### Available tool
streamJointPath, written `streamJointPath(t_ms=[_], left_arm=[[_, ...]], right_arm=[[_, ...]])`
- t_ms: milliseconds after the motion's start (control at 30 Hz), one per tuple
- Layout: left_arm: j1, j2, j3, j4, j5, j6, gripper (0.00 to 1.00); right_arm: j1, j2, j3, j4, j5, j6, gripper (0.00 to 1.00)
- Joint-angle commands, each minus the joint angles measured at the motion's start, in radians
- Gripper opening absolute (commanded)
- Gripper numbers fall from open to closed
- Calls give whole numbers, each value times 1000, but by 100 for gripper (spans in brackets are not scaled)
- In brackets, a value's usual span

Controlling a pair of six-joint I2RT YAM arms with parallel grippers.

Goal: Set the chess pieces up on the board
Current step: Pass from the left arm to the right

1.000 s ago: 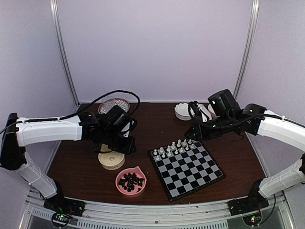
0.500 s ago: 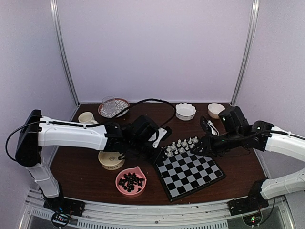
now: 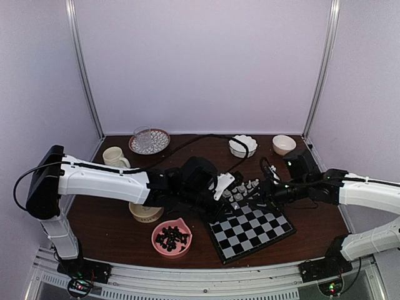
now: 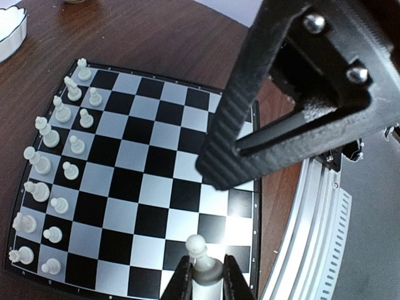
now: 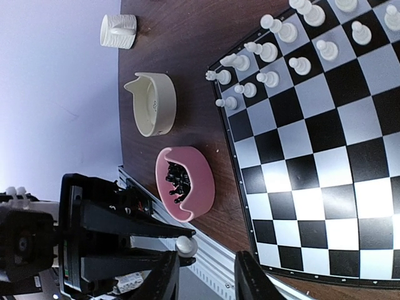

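The board (image 3: 256, 225) lies at front right, with white chess pieces (image 3: 240, 190) in two rows along its far edge. In the left wrist view those chess pieces (image 4: 56, 169) line the left side of the board (image 4: 156, 162). My left gripper (image 4: 203, 265) is shut on a white pawn (image 4: 197, 247) above the board. My right gripper (image 5: 206, 272) stands open, and that pawn's head (image 5: 185, 245) sits just beside its left finger. Seen from above, the left gripper (image 3: 219, 190) and right gripper (image 3: 267, 190) face each other over the board's far edge.
A pink bowl (image 3: 171, 237) of black pieces sits front left of the board, with a cream bowl (image 3: 146, 211) behind it. A cup (image 3: 114, 156), a glass on a plate (image 3: 144, 139) and two white bowls (image 3: 242, 145) (image 3: 284, 144) stand at the back.
The left arm swung right from the cream bowl to the board. The right arm came forward from the back bowls to meet it, and its jaws have widened.
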Motion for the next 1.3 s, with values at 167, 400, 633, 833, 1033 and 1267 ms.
streamJointPath(t_ms=[167, 400, 633, 833, 1033, 1267], left_arm=[[-7, 41, 1, 94, 56, 66, 13], [-10, 50, 17, 85, 58, 83, 13], [-12, 50, 19, 95, 62, 92, 13], [-15, 49, 19, 106, 62, 100, 13], [-17, 48, 19, 114, 59, 108, 13], [-18, 44, 18, 122, 55, 118, 13]], right_arm=[[-14, 17, -17, 99, -64, 75, 35], [-14, 48, -4, 71, -109, 59, 35], [-12, 62, -13, 77, -124, 56, 35], [-12, 76, -18, 102, -147, 66, 34], [-12, 81, -35, 131, -164, 83, 33], [-12, 87, -46, 136, -171, 83, 33]])
